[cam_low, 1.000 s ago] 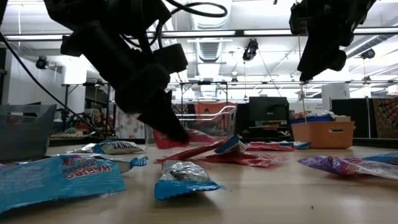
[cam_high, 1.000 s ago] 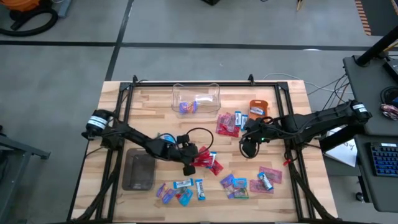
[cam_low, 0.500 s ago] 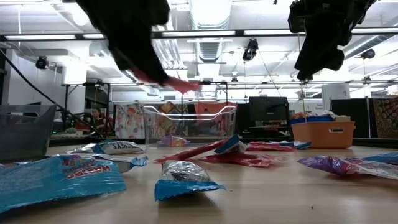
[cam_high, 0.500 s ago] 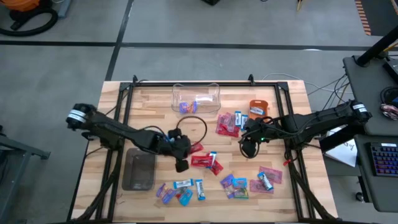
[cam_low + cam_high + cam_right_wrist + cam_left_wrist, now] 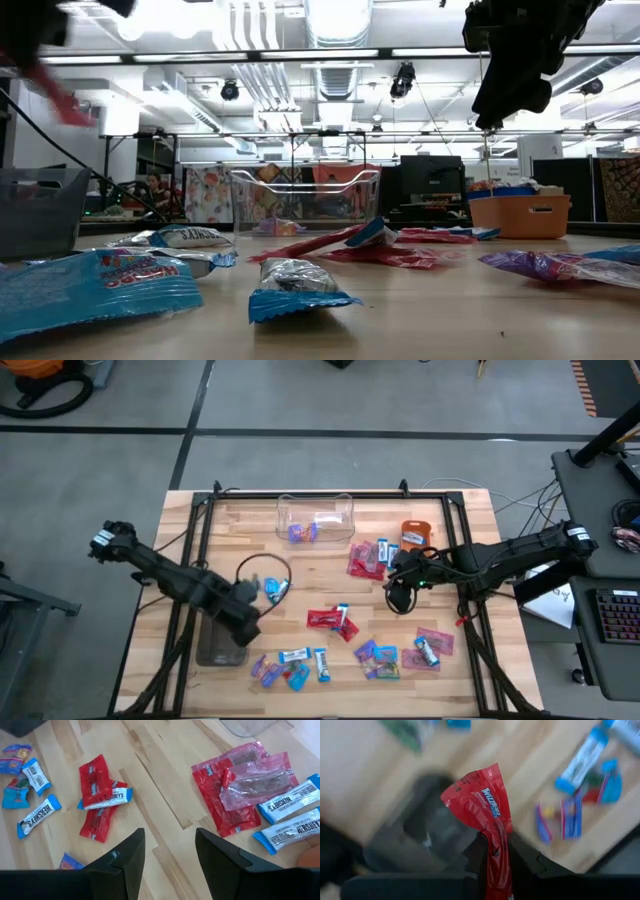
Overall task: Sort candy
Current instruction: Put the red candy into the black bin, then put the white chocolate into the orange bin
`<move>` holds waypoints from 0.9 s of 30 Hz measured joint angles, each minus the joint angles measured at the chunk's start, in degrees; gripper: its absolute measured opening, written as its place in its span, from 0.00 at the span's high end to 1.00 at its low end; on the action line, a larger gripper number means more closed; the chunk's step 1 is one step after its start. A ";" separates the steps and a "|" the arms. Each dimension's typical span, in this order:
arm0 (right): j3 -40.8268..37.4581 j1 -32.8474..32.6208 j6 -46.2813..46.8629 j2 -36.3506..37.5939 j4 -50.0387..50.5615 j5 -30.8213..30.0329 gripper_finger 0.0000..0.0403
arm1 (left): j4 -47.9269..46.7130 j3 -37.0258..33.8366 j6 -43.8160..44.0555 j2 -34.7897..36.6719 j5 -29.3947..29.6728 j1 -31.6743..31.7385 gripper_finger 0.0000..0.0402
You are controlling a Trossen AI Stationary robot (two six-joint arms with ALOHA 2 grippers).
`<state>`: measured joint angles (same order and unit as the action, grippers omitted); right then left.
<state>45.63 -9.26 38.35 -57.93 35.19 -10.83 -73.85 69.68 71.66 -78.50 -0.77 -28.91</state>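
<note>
My left gripper (image 5: pixel 246 628) is shut on a red wrapped candy (image 5: pixel 482 807) and hovers over the dark grey tray (image 5: pixel 213 647) near the table's left near corner. In the low view it is a blur with the red wrapper (image 5: pixel 60 95) high above the table. My right gripper (image 5: pixel 400 598) hangs open above bare wood, right of the middle, touching nothing. Loose candy lies flat on the table: a red pile (image 5: pixel 331 621), blue-and-white ones (image 5: pixel 292 665), purple ones (image 5: pixel 376 658), pink ones (image 5: pixel 432 644), and red ones (image 5: pixel 235 795) by the orange bowl. My left gripper pinches the red candy by one end of its wrapper (image 5: pixel 495 851) between its two fingers (image 5: pixel 522 857). The candy is lifted clear of the table, and its free end (image 5: pixel 479 795) sticks out past the fingertips, over the grey tray.
A clear plastic box (image 5: pixel 316 518) with a few sweets stands near the far edge. The orange bowl (image 5: pixel 415 535) sits to its right. A couple of blue candies lie left of the red pile. Black frame rails (image 5: pixel 190 560) run along both table sides.
My left gripper has risen from the red pile at the middle of the table with the red candy, lifting it clear, and has swung toward the table's left and near edges until it is over the grey tray.
</note>
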 joint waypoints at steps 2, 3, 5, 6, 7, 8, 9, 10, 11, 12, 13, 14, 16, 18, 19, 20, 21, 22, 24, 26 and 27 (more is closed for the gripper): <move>0.00 0.00 -0.22 0.00 0.01 -0.01 0.59 | -0.11 -1.54 3.66 -0.04 -2.98 -2.12 0.91; 0.00 0.00 -0.47 0.00 -0.01 0.00 0.59 | -0.10 -2.43 5.19 -0.04 -3.83 -3.06 0.91; 0.00 0.01 -1.21 -0.02 -0.05 -0.07 0.59 | -0.16 -4.66 7.97 -0.02 -5.34 -4.37 0.91; 0.00 0.00 -1.56 -0.02 -0.05 -0.07 0.59 | -0.19 -5.87 9.28 -0.03 -6.09 -4.84 0.91; 0.00 0.00 -1.78 -0.02 -0.08 -0.07 0.59 | -0.19 -6.99 10.70 -0.07 -7.05 -5.32 0.91; 0.00 0.00 -1.92 -0.02 -0.15 -0.06 0.59 | -0.13 -8.06 12.01 -0.07 -7.73 -5.56 0.91; 0.00 0.00 -1.94 -0.02 -0.18 -0.03 0.59 | -0.05 -9.04 13.13 -0.07 -7.95 -5.69 0.91; 0.00 0.02 -1.94 -0.02 -0.16 0.05 0.59 | 0.17 -9.88 13.69 -0.11 -7.96 -5.72 0.91; 0.00 0.00 -1.96 -0.02 -0.17 0.11 0.59 | 0.32 -10.48 14.32 -0.17 -7.89 -5.70 0.90; 0.00 0.00 -2.06 -0.02 -0.18 0.12 0.59 | 0.46 -10.96 14.82 -0.17 -7.64 -5.68 0.89; 0.00 0.00 -2.23 -0.02 -0.16 0.13 0.59 | 0.71 -11.31 15.01 -0.17 -7.56 -5.66 0.88; 0.00 0.00 -2.36 -0.02 -0.18 0.13 0.59 | 1.18 -11.57 15.00 -0.15 -7.46 -5.66 0.86; 0.00 0.01 -2.40 -0.02 -0.18 0.17 0.59 | 1.90 -11.70 14.79 -0.15 -7.43 -5.68 0.82; 0.00 0.00 -2.38 -0.02 -0.18 0.21 0.59 | 1.75 -11.70 14.77 -0.15 -7.43 -5.68 0.77; 0.00 0.00 -2.38 -0.02 -0.18 0.23 0.59 | 1.81 -11.70 14.69 -0.15 -7.43 -5.68 0.74; 0.00 0.01 -2.39 -0.02 -0.15 0.28 0.59 | 1.83 -11.65 14.33 -0.15 -7.45 -5.68 0.71; 0.00 0.00 -2.40 -0.02 -0.15 0.30 0.59 | 1.81 -11.56 13.92 -0.15 -7.67 -5.68 0.68; 0.00 0.00 -2.38 -0.02 -0.16 0.31 0.59 | 1.81 -11.38 13.55 -0.15 -8.05 -5.68 0.66; 0.00 0.01 -2.38 -0.02 -0.14 0.33 0.59 | 1.84 -11.05 12.95 -0.15 -8.88 -5.68 0.61; 0.00 0.00 -2.30 0.02 -0.16 0.68 0.59 | 1.90 -10.10 12.23 -0.15 -8.94 -5.64 0.57; 0.00 0.00 -1.97 0.02 -0.17 1.22 0.59 | 1.98 -9.37 11.46 -0.15 -8.80 -5.64 0.56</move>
<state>45.63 -9.25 36.37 -57.91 35.01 -9.61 -71.86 60.31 83.12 -78.65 -9.57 -34.54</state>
